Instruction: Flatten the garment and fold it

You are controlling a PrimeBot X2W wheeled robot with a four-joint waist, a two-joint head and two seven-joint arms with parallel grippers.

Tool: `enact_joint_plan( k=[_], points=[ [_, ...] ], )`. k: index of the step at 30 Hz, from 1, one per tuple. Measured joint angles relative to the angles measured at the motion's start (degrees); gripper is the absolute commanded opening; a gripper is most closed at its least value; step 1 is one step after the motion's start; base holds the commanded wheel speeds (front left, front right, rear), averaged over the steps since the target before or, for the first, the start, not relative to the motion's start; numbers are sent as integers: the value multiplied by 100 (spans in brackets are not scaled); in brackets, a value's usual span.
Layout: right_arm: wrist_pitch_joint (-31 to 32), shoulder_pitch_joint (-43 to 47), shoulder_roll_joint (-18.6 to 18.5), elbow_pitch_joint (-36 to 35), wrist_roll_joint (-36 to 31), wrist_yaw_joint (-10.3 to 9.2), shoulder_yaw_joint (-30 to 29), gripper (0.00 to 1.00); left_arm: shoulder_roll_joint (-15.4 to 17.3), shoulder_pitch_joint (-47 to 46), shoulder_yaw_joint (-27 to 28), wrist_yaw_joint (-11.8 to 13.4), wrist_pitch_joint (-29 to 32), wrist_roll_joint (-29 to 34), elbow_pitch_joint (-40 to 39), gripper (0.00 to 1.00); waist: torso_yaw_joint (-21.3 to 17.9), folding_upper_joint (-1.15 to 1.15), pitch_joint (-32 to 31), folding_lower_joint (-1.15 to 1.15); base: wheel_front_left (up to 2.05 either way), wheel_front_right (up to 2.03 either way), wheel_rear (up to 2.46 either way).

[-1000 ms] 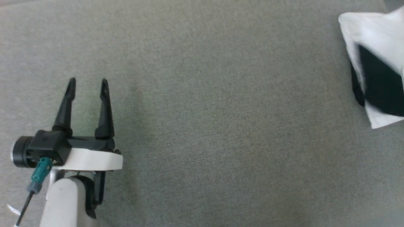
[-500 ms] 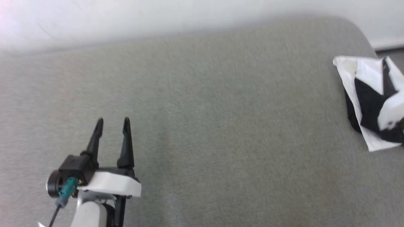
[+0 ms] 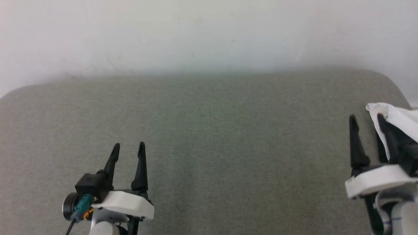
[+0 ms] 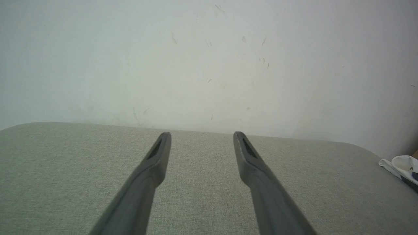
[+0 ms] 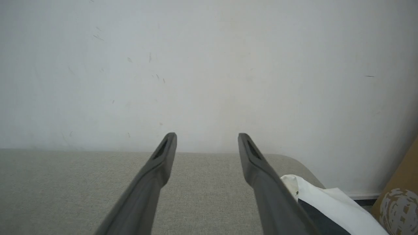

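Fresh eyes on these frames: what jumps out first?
The white-and-black garment lies at the far right edge of the grey cushioned surface, right beside the right gripper. Both grippers are open and empty. The left gripper hovers over the surface at lower left, far from the garment.

Head view: the padded surface [image 3: 209,137] spans the lower frame, with the wall [image 3: 209,32] behind it across the top. The left gripper [image 3: 129,144] is above the surface at lower left and the right gripper [image 3: 366,116] at lower right, well apart. The garment [image 3: 400,119] lies on the surface at the right edge, partly behind the right gripper's outer finger.
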Motion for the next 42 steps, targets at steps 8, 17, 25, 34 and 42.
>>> enact_joint_plan(
  k=[8, 17, 25, 34, 42],
  points=[
    [-286, 796, 197, -250, 19, 0, 300, 100, -47, 110, -43, 0, -8, -30, 160, 100, 300, 0, -290, 1, 0, 0, 0],
    [-492, 1109, 198, -94, 169, 0, 426, 100, -69, 344, -34, 1, -8, -25, 170, 100, 415, 0, -393, 1, 0, 0, 0],
    [-500, 1110, 200, 51, 222, 0, 504, 100, -87, 358, -32, 1, -8, -25, 170, 100, 397, 0, -386, 2, 0, 0, 0],
    [-500, 1107, 198, 122, 266, 0, 521, 0, -97, 426, -18, -2, -1, -26, 216, 0, 387, 0, -396, 2, 0, 0, 0],
    [-491, 1102, 194, 123, 260, 0, 501, 0, -96, 425, -19, -2, 0, -26, 215, 0, 385, 0, -395, 2, 0, 0, 0]
  ],
)
